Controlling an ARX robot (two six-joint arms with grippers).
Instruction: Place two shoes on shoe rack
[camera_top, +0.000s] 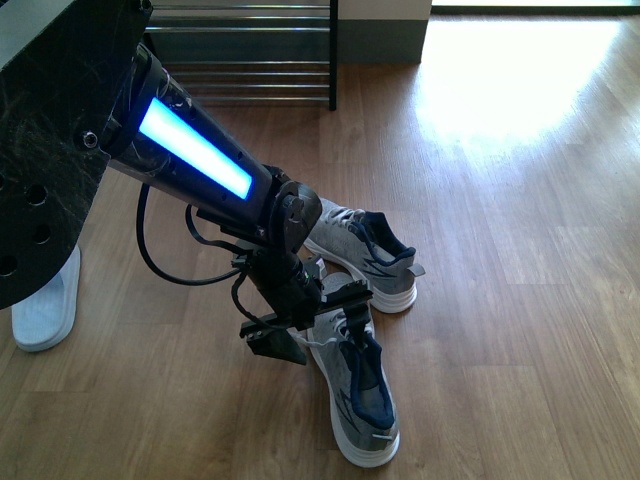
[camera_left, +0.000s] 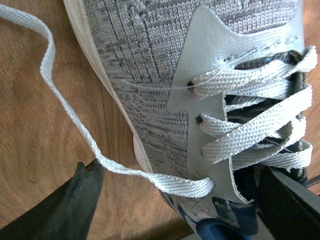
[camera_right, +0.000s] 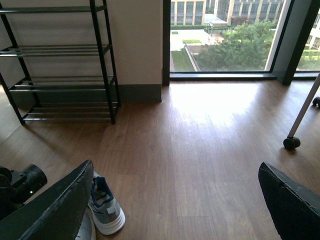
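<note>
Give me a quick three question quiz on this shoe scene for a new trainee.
1. True or false: no shoe sits on the visible tiers of the shoe rack.
2. Whose fingers straddle the nearer sneaker? A. left gripper B. right gripper C. neither
3. How many grey sneakers, counting the farther sneaker, lie on the floor?
Key: 1 true; 2 A; 3 two.
</note>
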